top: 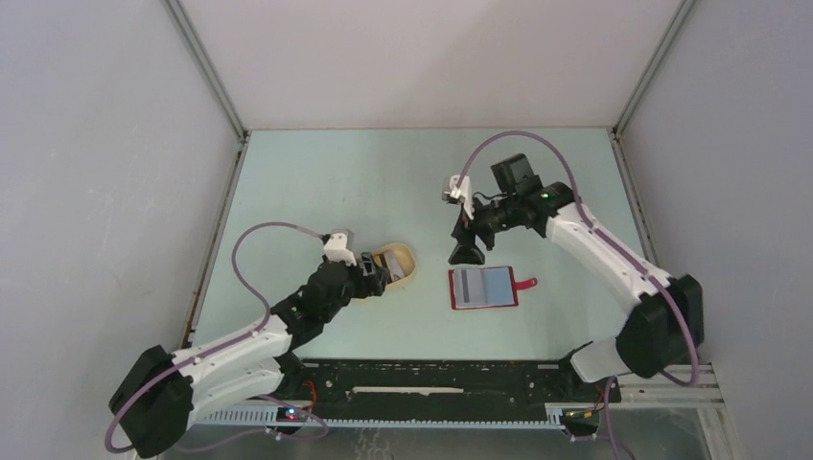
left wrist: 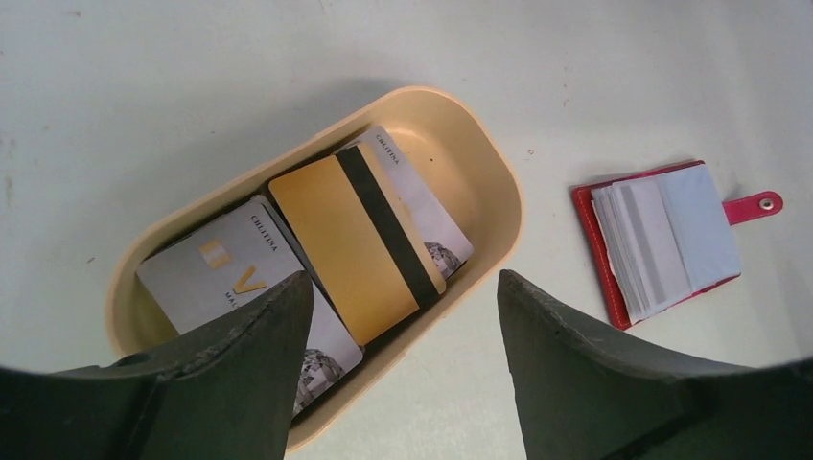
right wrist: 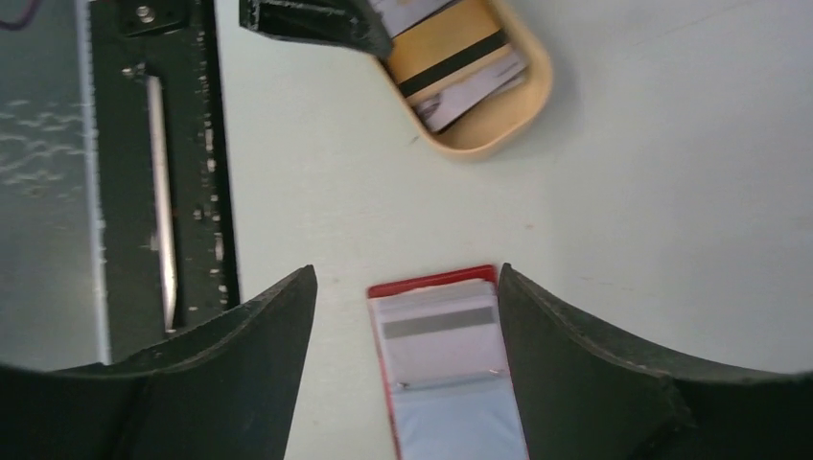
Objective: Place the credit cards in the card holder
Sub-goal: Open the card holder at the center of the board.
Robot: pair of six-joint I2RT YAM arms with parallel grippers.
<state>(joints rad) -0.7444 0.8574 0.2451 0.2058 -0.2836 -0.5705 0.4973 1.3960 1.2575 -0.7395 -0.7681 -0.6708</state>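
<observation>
- While your left pincer (left wrist: 403,383) hangs over the beige tray (left wrist: 484,168), its fingers stand wide apart and nothing is caught between them.
- You have three credit cards (right wrist: 451,53) lying loose in that tray.
- On top is the orange-gold card (left wrist: 350,240), dark stripe facing up. It overlaps one silvery card (left wrist: 211,273) on the side nearer the pincer and a second silvery card (left wrist: 427,206) on the far side.
- Your card holder (top: 483,287) lies open and flat on the table (top: 364,182), to the right of the tray and apart from it. Its red snap tab (top: 526,283) points away from the tray.
- A pale striped card (right wrist: 439,326) shows on the holder's pockets, at the end nearer the tray.
- Your right pincer (right wrist: 403,369) is poised over that same end, fingers spread wide and gripping nothing. In its wrist view one finger sits on either side of the holder.
- You cannot tell from these views how high it hangs above the holder.
</observation>
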